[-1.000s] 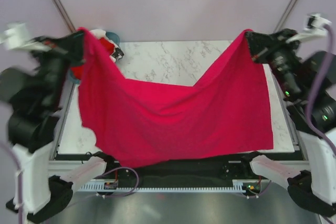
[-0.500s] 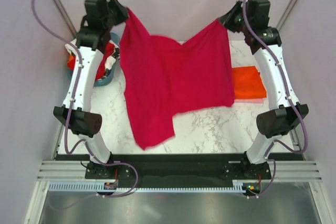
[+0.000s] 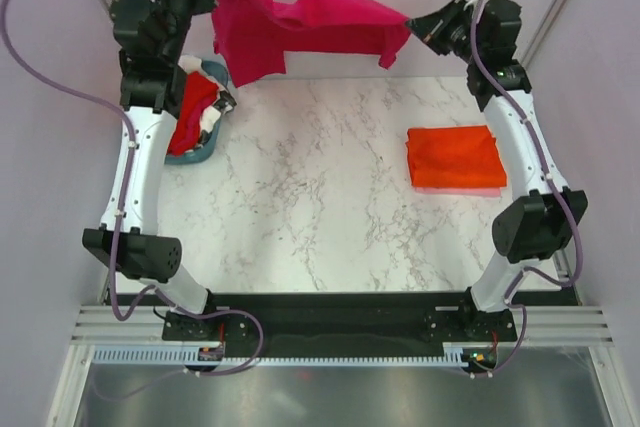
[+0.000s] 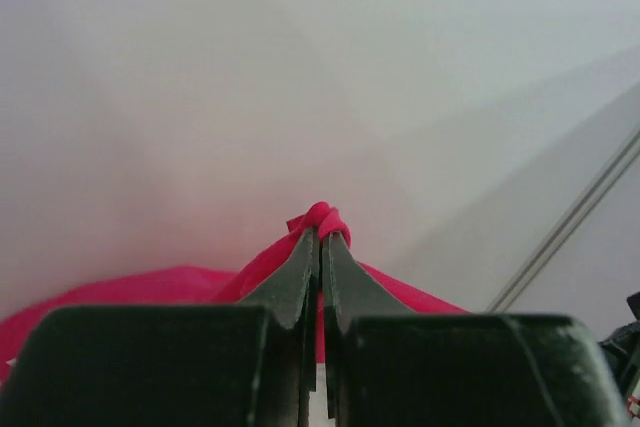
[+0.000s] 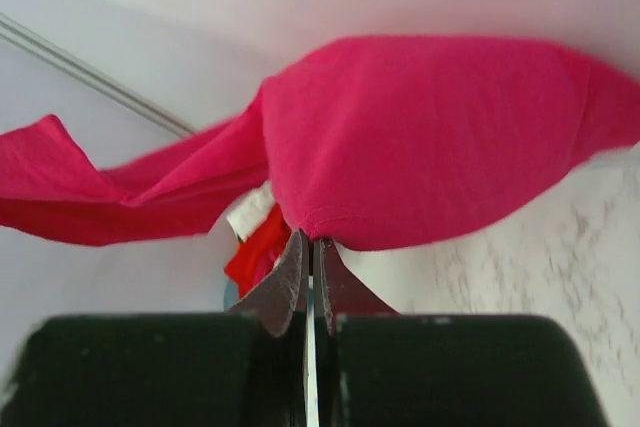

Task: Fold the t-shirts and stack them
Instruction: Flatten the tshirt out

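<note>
One red tee (image 3: 190, 107) and a white tee (image 3: 211, 118) are lying in the teal basket (image 3: 200, 157) at the desk's (image 3: 320, 207) left edge. The left fingers (image 4: 312, 257) are pinching a bunched corner of the magenta-pink tee (image 3: 300, 22), which is hanging stretched in the air across to the right fingers (image 5: 298, 262), pressed together on its hem. Rightmost, an orange tee (image 3: 455, 157) is lying folded on the desk.

White marble table (image 3: 320, 207), seemingly lilac walls (image 3: 330, 7)
</note>
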`<state>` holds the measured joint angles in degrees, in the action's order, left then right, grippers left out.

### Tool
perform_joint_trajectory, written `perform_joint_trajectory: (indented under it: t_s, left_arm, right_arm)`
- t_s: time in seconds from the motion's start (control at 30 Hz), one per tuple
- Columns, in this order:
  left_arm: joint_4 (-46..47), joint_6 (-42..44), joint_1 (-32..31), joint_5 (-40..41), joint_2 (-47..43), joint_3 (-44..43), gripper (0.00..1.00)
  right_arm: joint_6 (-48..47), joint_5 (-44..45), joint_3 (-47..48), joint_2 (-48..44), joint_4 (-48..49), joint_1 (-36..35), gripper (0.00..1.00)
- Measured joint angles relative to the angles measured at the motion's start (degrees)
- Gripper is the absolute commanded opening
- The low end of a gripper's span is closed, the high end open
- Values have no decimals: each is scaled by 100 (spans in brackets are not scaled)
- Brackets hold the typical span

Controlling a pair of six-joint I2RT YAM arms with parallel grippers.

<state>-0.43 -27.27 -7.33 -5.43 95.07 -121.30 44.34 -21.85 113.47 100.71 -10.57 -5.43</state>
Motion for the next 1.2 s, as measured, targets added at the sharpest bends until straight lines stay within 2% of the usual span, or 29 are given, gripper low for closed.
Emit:
perform_joint_trajectory:
  t_s: [0.13, 0.33, 0.5, 0.73, 0.93, 1.2]
  left_arm:
    - [160, 17, -2, -96, -505, 1919, 2]
    - [306, -9, -129, 282, -1478, 5460, 2]
    - [424, -286, -229, 533, -2116, 7141, 2]
    - [957, -483, -415, 531, -2586, 8216, 2]
    - [1132, -490, -560, 540, -2780, 8745, 2]
    - [1132, -601, -595, 979, -3482, 9200, 2]
  right_arm:
    - [210, -393, -1368, 199, 470, 11, 0]
    - [275, -675, -3399, 431, 979, 13, 0]
    - [31, -651, -4262, 813, 1193, -37, 0]
    - [-243, -323, -5235, 935, 1368, -85, 0]
    - [-385, 63, -5923, 492, 1482, -83, 0]
    - [-619, 1023, -5829, 433, 1274, -236, 0]
